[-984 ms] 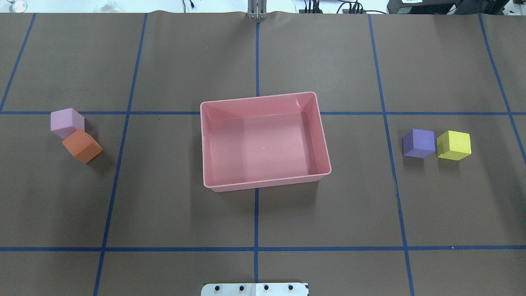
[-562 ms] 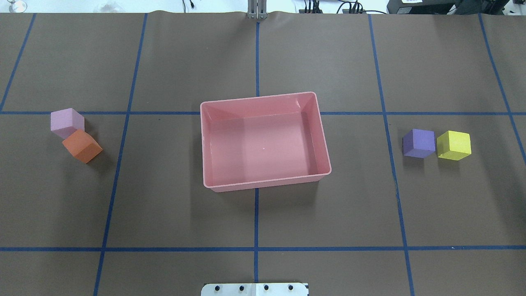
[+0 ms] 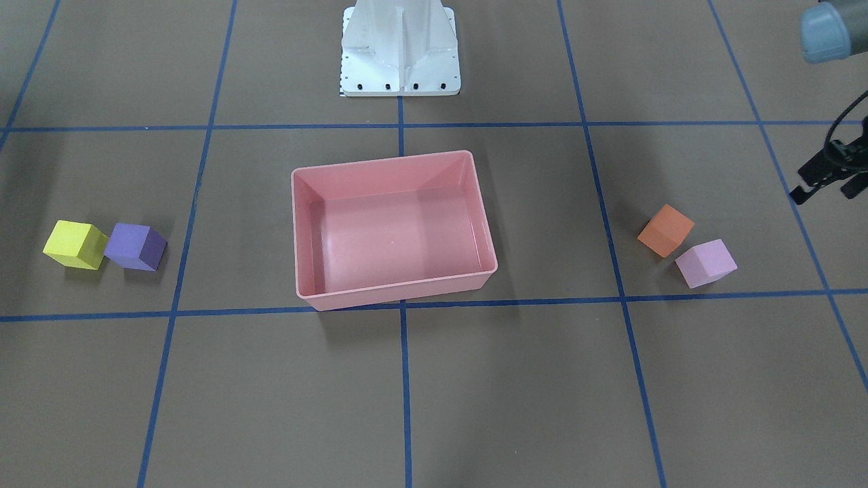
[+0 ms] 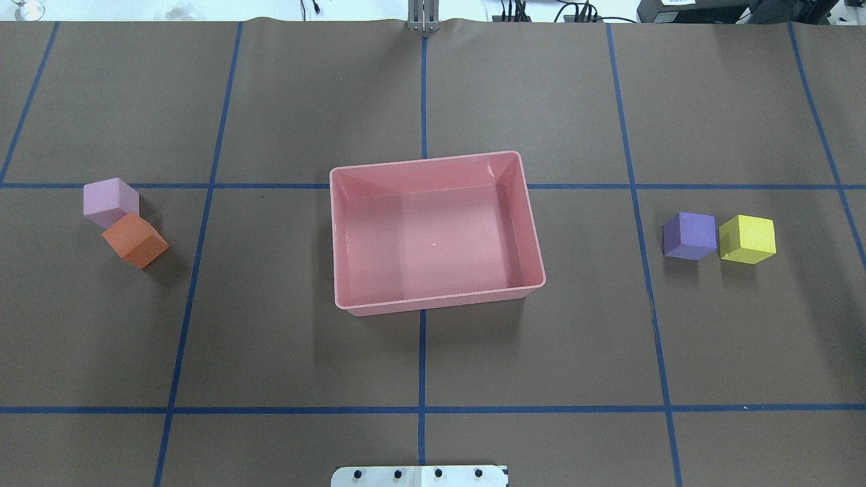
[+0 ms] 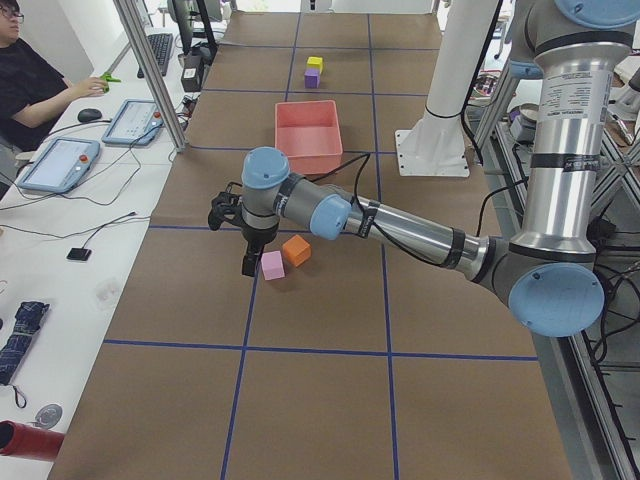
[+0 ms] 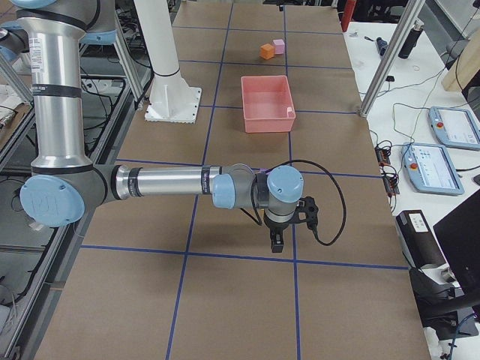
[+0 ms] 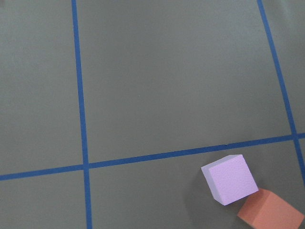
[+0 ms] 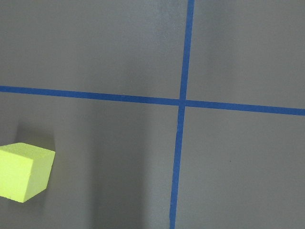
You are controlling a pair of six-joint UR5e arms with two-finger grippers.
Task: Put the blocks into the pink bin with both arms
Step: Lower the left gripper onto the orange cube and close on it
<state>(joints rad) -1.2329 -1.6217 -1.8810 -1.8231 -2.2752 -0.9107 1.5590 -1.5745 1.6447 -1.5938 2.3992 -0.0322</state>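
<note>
Overhead: nothing has shifted since the earlier frame. Bin (image 4: 433, 230) centred on desk (image 4: 304, 352), opening upward, long axis left–right, slightly skewed. Pink block (image 4: 110, 201) touches orange block (image 4: 134, 239) at left; purple block (image 4: 689, 235) beside yellow block (image 4: 747, 238) at right. Front: left tool (image 3: 824, 195) hovers, fingers apart, empty. Right side: right tool (image 6: 277, 241), open and empty.

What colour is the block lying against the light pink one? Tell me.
The block is orange, clearest in the overhead exterior view.
</note>
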